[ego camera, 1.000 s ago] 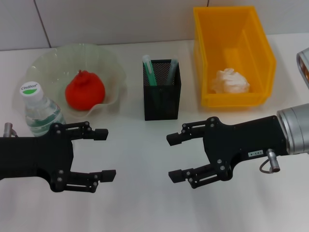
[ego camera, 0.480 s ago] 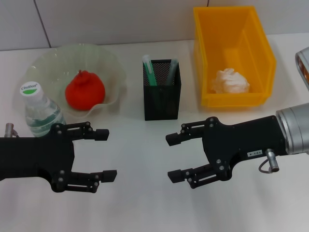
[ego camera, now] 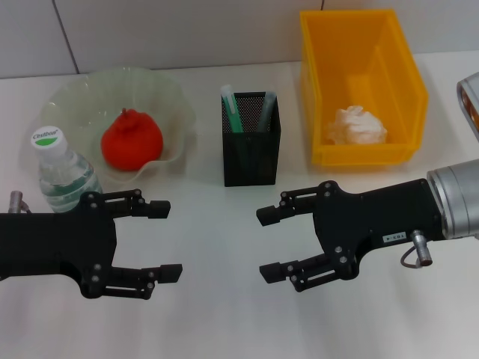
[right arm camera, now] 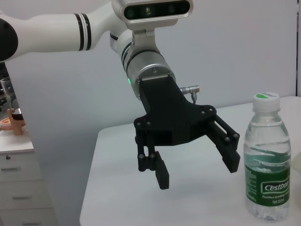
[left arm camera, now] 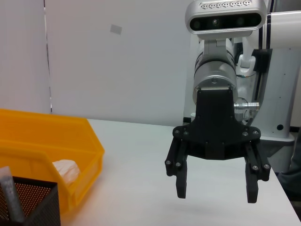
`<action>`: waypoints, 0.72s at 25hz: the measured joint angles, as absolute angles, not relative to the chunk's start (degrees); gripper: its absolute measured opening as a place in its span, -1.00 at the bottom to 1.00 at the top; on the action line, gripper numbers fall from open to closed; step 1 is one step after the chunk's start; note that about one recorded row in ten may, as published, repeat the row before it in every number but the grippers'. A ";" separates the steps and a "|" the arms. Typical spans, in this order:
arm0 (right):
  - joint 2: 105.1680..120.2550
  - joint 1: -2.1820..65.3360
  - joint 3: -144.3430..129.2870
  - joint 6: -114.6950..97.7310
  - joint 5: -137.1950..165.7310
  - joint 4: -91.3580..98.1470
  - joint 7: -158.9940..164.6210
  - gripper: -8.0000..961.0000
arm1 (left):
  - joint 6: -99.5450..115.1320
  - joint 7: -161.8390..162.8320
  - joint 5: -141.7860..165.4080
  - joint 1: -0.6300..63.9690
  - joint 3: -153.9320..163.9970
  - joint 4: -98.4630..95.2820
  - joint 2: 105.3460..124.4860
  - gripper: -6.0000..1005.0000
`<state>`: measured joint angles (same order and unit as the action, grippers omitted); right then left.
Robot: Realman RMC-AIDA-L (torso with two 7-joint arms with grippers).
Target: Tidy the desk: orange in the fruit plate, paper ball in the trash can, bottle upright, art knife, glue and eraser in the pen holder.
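Almost nothing has moved since a second ago: both grippers hang where they were, the left one a touch lower in the head view, every object in place.

Left to right. Left gripper (ego camera: pixel 174 241) hovers low over the table (ego camera: pixel 217 314), jaws spread, empty. Bottle (ego camera: pixel 63 176) stands upright just beside it, touching or just in front of the plate's near rim; cannot tell which. Looks part full, so moderately heavy; thin smooth walls, slippery, would dent under a hard squeeze. Best hold judged to be the labelled waist. Its base is hidden behind the left gripper in the head view.

Plate (ego camera: pixel 161 93) is translucent and ruffled, probably light and brittle. Orange (ego camera: pixel 132 140) sits inside it; firm, round, would roll if set loose.

Pen holder (ego camera: pixel 251 149) stands mid-table, stiff mesh, light enough to tip if bumped. Two slim stick-like items poke out of the top, one green-and-white; which is glue and which is knife cannot be made out. Eraser not seen anywhere; it may lie deep in the holder, but the mesh hides the inside.

Right gripper (ego camera: pixel 266 243) hovers near the holder, jaws spread, empty.

Trash can (ego camera: pixel 400 60) is rigid, far right. Paper ball (ego camera: pixel 358 126) lies on its floor; soft, nearly weightless.

Judged from the layout, the tidy looks done.
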<state>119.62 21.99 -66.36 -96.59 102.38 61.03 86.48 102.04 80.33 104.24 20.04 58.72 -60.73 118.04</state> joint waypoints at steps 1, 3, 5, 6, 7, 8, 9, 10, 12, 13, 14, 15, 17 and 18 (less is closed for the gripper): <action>119.62 21.99 -66.36 -96.60 102.38 61.04 86.48 0.60 | 102.04 80.33 104.24 20.04 58.72 -60.73 118.04 0.68; 119.62 22.03 -66.35 -96.59 102.38 61.04 86.48 0.60 | 102.04 80.33 104.24 20.04 58.72 -60.73 118.04 0.68; 119.62 22.04 -66.36 -96.59 102.38 61.06 86.48 0.60 | 102.05 80.33 104.24 20.00 58.72 -60.74 118.04 0.68; 119.62 22.05 -66.36 -96.59 102.38 61.06 86.48 0.60 | 102.04 80.33 104.24 19.99 58.72 -60.75 118.03 0.68; 119.61 22.05 -66.45 -96.60 102.38 61.07 86.48 0.60 | 102.04 80.33 104.24 19.98 58.72 -60.75 118.04 0.68; 119.62 22.06 -66.57 -96.59 102.38 61.08 86.48 0.60 | 102.04 80.33 104.24 19.98 58.71 -60.76 118.04 0.68; 119.61 22.06 -66.72 -96.59 102.38 61.08 86.48 0.60 | 102.04 80.33 104.24 19.99 58.71 -60.76 118.04 0.68; 119.62 22.06 -66.81 -96.60 102.38 61.09 86.48 0.60 | 102.04 80.33 104.24 20.06 58.71 -60.76 118.03 0.68; 119.62 22.06 -66.87 -96.59 102.39 61.09 86.48 0.60 | 102.04 80.33 104.24 20.10 58.70 -60.75 118.03 0.68; 119.61 22.06 -66.89 -96.59 102.39 61.09 86.48 0.60 | 102.04 80.33 104.24 20.13 58.71 -60.73 118.03 0.68; 119.62 22.06 -66.89 -96.59 102.39 61.09 86.48 0.60 | 102.04 80.33 104.24 20.15 58.71 -60.72 118.04 0.68; 119.62 22.06 -66.89 -96.59 102.39 61.09 86.48 0.60 | 102.04 80.33 104.24 20.14 58.71 -60.72 118.04 0.68; 119.62 22.06 -66.89 -96.59 102.38 61.09 86.48 0.60 | 102.04 80.33 104.24 20.15 58.71 -60.72 118.04 0.68; 119.62 22.06 -66.89 -96.59 102.39 61.09 86.48 0.60 | 102.05 80.33 104.24 20.15 58.71 -60.72 118.04 0.69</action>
<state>119.62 22.06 -66.89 -96.59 102.39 61.09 86.48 102.05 80.33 104.24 20.15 58.71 -60.72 118.04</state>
